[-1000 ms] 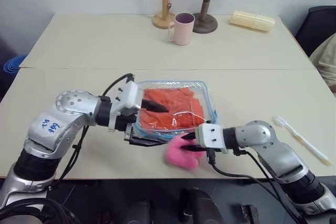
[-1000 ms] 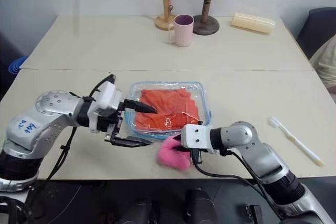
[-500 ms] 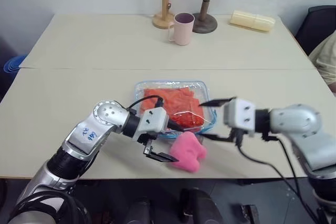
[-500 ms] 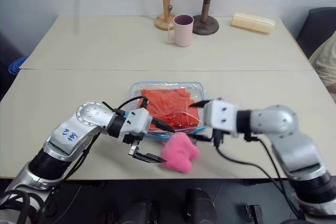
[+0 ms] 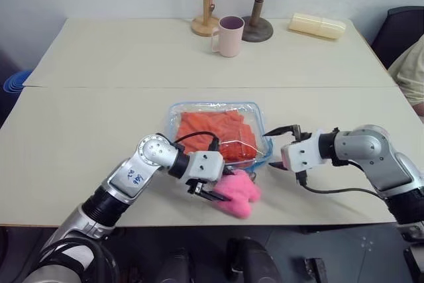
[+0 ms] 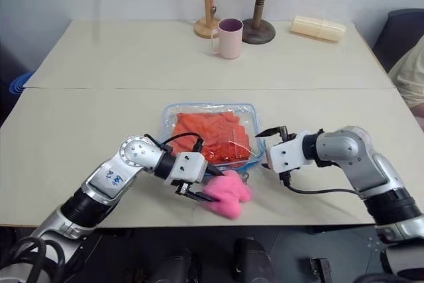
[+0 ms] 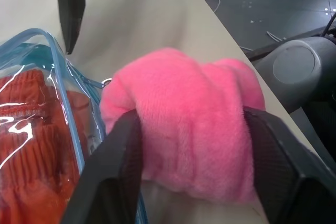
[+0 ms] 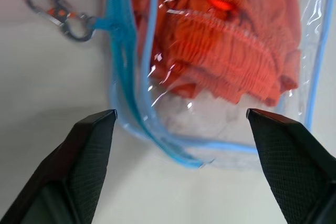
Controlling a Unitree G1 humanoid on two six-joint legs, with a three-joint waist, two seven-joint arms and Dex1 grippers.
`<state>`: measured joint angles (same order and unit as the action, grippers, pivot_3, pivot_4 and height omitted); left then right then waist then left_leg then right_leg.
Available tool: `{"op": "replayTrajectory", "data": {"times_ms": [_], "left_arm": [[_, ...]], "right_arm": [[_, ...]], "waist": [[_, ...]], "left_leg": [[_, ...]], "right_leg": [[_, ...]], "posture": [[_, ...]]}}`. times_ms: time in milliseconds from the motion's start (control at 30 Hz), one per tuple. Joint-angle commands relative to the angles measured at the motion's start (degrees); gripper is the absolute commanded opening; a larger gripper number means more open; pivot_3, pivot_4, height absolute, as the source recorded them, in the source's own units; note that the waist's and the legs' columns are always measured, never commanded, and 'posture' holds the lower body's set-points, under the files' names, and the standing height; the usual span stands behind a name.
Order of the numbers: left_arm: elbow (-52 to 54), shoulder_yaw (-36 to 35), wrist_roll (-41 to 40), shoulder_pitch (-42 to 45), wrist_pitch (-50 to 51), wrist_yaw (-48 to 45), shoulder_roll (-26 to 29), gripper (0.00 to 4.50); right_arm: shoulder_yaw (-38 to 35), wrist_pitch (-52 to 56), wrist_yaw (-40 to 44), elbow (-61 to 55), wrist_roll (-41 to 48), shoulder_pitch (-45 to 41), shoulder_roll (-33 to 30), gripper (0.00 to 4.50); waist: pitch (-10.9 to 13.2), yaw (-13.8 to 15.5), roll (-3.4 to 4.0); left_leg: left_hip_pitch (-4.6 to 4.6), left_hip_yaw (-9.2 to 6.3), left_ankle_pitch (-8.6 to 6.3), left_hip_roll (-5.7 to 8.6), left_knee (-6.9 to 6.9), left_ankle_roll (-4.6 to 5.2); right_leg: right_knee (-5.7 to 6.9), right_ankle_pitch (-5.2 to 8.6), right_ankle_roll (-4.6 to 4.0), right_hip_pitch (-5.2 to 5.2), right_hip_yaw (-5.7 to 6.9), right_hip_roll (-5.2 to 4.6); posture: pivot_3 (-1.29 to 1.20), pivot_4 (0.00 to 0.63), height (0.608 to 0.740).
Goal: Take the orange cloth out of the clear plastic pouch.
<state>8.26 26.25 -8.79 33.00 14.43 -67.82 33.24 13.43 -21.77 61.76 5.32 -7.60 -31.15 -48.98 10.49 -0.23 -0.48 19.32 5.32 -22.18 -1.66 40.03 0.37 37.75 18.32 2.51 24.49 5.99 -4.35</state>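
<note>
Orange cloth (image 5: 218, 132); blue-trimmed clear pouch (image 5: 173, 112); pink plush (image 5: 237, 190).

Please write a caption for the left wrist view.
Left gripper closed on pink plush, beside clear plastic pouch.

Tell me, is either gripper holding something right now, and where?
The left gripper pinches the pink plush across its middle. The right gripper is open beside the clear plastic pouch, holding nothing.
</note>
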Motion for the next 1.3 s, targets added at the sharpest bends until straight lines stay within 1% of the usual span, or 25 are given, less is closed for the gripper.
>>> {"op": "replayTrajectory", "data": {"times_ms": [33,167,200,233,333,400,500,567,633,733,833,967,1133,1233,1300], "left_arm": [[2.08,-1.75,-0.1,-1.39,0.56,-0.11,1.28,1.5],[3.08,-3.0,0.02,-3.21,1.0,0.46,2.28,0.36],[3.36,-3.42,0.07,-3.77,1.21,0.75,2.6,0.18],[3.8,-4.06,0.05,-4.45,1.55,1.22,3.01,0.05],[6.37,-6.96,-0.46,-6.93,4.43,3.15,4.75,0.04],[9.7,-11.06,-3.2,-10.01,7.8,3.61,7.28,0.04],[14.84,-21.03,-9.42,-17.4,13.38,3.7,12.51,0.04],[15.96,-27.02,-11.7,-22.03,15.42,3.76,15.59,0.04],[14.95,-32.93,-12.06,-27.03,15.47,3.75,18.44,0.04],[10.71,-41.58,-11.31,-33.69,13.59,3.34,22.31,0.04],[5.08,-46.78,-10.82,-35.75,11.9,3.91,24.16,0.04],[-0.46,-48.47,-9.9,-33.61,9.98,5.94,25.22,0.04],[-1.72,-47.51,-11.14,-30.67,10.66,7.42,24.0,0.04],[0.27,-45.85,-12.79,-30.52,12.66,8.06,22.05,0.04],[1.53,-45.51,-13.84,-31.04,13.77,7.97,21.32,0.74]], "right_arm": [[-0.95,-1.93,1.08,0.19,2.22,-0.57,-0.45,2.87],[-1.34,-2.97,3.57,-0.18,3.99,0.5,-1.8,1.44],[-1.35,-3.38,4.32,-0.11,4.45,0.84,-2.2,1.1],[-1.29,-3.92,5.03,0.09,4.79,1.11,-2.62,0.78],[-1.35,-5.84,5.73,1.08,4.81,1.27,-3.47,0.0],[-1.72,-7.1,4.83,2.21,3.86,0.71,-3.58,0.0],[-2.1,-10.61,4.02,4.46,3.12,0.07,-3.98,0.0],[-2.16,-13.12,3.19,5.99,2.71,-0.32,-3.98,0.0],[-2.07,-15.59,2.33,7.48,2.12,-0.6,-4.01,0.0],[-1.66,-18.75,1.46,9.47,1.47,-0.85,-4.18,0.0],[-1.27,-20.23,1.21,10.81,1.45,-1.32,-3.91,0.0],[-0.61,-21.91,0.88,12.75,0.93,-1.8,-3.42,0.0],[0.05,-21.84,1.06,13.69,1.1,-2.42,-2.73,0.0],[-0.08,-17.42,3.56,11.57,4.33,-1.5,-2.87,0.69],[-0.54,-15.32,5.0,9.96,5.9,-0.31,-3.75,1.29]], "waist": [[0.0,0.05,0.0],[0.0,-0.01,0.0],[0.0,-0.02,0.0],[0.0,-0.04,0.0],[0.0,-0.2,0.0],[0.0,-0.58,0.0],[0.0,-1.25,0.0],[0.0,-1.41,0.0],[0.0,-1.45,0.01],[0.01,-1.4,0.01],[0.01,-1.35,0.02],[0.01,-1.34,0.02],[0.01,-1.36,0.02],[0.01,-1.51,0.03],[0.02,-1.48,0.03]], "left_leg": [[0.0,-0.02,0.0,0.0,0.0,0.0],[0.01,-0.02,0.0,0.0,0.0,0.01],[0.0,-0.03,0.0,0.0,0.0,0.01],[0.0,-0.03,0.0,-0.01,-0.01,0.01],[-0.01,-0.01,0.0,-0.01,-0.01,0.01],[-0.02,-0.01,0.0,-0.04,-0.01,0.01],[-0.03,-0.04,0.0,-0.07,-0.02,0.0],[-0.04,-0.05,0.01,-0.07,-0.01,-0.01],[-0.06,-0.06,0.01,-0.07,-0.01,-0.01],[-0.07,-0.08,0.01,-0.08,-0.03,-0.01],[-0.07,-0.07,0.01,-0.06,-0.02,-0.01],[-0.05,-0.07,0.0,-0.05,-0.04,0.0],[-0.04,-0.06,-0.01,-0.04,-0.07,-0.01],[-0.05,-0.03,-0.01,-0.04,-0.08,-0.01],[-0.06,-0.03,-0.01,-0.06,-0.08,-0.01]], "right_leg": [[0.0,0.0,0.0,0.0,0.01,0.0],[0.0,0.0,0.0,-0.01,0.01,-0.03],[0.0,0.0,0.0,-0.01,0.02,-0.03],[0.0,0.0,0.0,-0.01,0.02,-0.03],[0.0,0.0,0.0,-0.01,0.01,-0.03],[0.01,0.0,0.0,-0.01,0.0,-0.02],[0.03,0.0,-0.01,-0.01,0.0,-0.04],[0.02,0.01,-0.01,-0.02,0.0,-0.06],[0.01,0.01,-0.02,-0.03,0.0,-0.07],[0.01,0.02,-0.04,-0.03,0.01,-0.08],[-0.01,0.03,-0.05,-0.03,0.01,-0.1],[-0.01,0.03,-0.05,-0.03,0.02,-0.11],[0.01,0.03,-0.05,-0.01,0.03,-0.12],[0.03,0.03,-0.05,0.0,0.01,-0.12],[0.05,0.03,-0.05,0.0,0.01,-0.11]], "posture": [[0.0,0.15,0.74],[0.0,0.15,0.74],[0.0,0.15,0.74],[0.0,0.15,0.74],[0.0,0.15,0.74],[0.0,0.15,0.74],[0.0,0.15,0.74],[0.0,0.15,0.74],[0.0,0.15,0.74],[0.0,0.15,0.74],[0.0,0.15,0.74],[0.0,0.15,0.74],[0.0,0.15,0.74],[0.0,0.15,0.74],[0.0,0.15,0.74]]}}
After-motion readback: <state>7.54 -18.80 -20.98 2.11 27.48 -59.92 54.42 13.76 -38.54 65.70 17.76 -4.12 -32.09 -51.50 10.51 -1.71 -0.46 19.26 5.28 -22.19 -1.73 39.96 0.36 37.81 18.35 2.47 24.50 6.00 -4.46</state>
